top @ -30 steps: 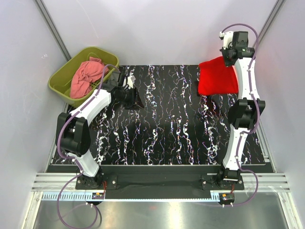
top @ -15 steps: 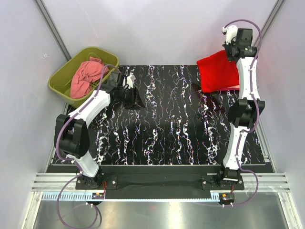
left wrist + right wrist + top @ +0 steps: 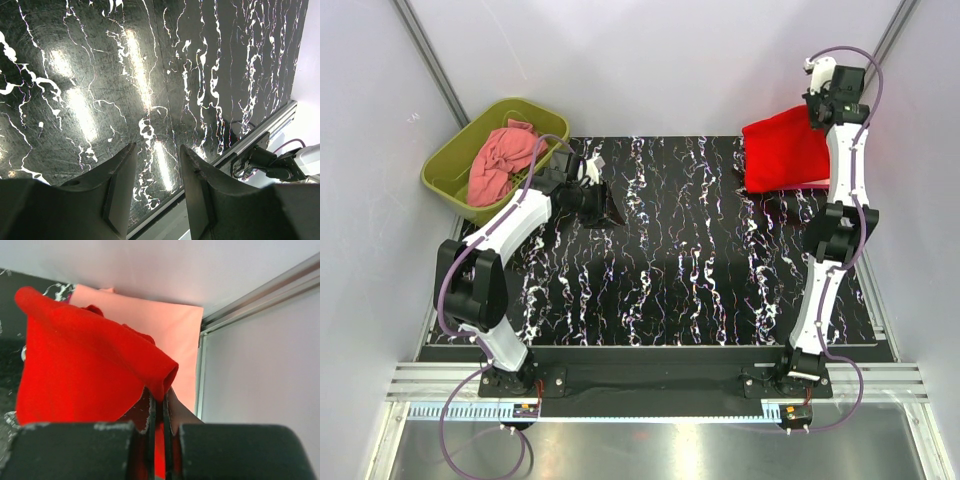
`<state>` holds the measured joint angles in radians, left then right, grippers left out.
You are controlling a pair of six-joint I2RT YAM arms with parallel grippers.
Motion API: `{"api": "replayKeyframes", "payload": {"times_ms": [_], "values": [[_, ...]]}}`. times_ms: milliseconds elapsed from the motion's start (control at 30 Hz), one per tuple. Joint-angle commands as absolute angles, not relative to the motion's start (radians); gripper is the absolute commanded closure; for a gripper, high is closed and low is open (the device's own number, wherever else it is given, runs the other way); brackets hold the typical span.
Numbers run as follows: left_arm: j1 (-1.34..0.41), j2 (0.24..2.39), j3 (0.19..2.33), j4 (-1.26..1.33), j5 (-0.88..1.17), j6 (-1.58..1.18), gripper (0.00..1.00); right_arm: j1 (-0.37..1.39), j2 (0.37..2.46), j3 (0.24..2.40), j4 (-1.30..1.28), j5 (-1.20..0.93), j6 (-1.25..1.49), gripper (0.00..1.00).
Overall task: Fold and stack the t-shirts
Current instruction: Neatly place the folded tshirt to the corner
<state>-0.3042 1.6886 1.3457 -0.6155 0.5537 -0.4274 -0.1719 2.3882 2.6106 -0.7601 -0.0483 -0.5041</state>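
Red t-shirt pinched tight in R fingers; L fingers half-spread, gripping nothing

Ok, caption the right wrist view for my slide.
Right gripper shut on the edge of a red shirt, held over a flat peach shirt by the wall.

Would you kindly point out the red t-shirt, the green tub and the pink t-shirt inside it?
red t-shirt (image 3: 785, 150): top view, middle of the cloth.
green tub (image 3: 450, 160): top view, its left wall.
pink t-shirt (image 3: 500, 160): top view, centre of the heap.
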Motion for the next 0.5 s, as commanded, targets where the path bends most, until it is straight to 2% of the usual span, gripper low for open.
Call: {"api": "replayKeyframes", "payload": {"times_ms": [0, 267, 400, 467], "values": [[-0.299, 1.643, 1.339, -0.581, 0.575, -0.437, 0.55, -0.209, 2.396, 2.629, -0.582, -0.074, -0.465, 1.0], [-0.299, 1.643, 1.335, -0.583, 0.572, -0.436, 0.55, -0.247, 2.471, 2.585, -0.388, -0.071, -0.431, 1.0], [-0.301, 1.64, 1.333, -0.58, 0.574, -0.434, 0.55, -0.25, 2.546, 2.592, -0.31, -0.046, -0.439, 0.91], [-0.301, 1.64, 1.331, -0.578, 0.574, -0.437, 0.55, -0.253, 2.588, 2.62, -0.273, -0.037, -0.431, 0.81]]}}
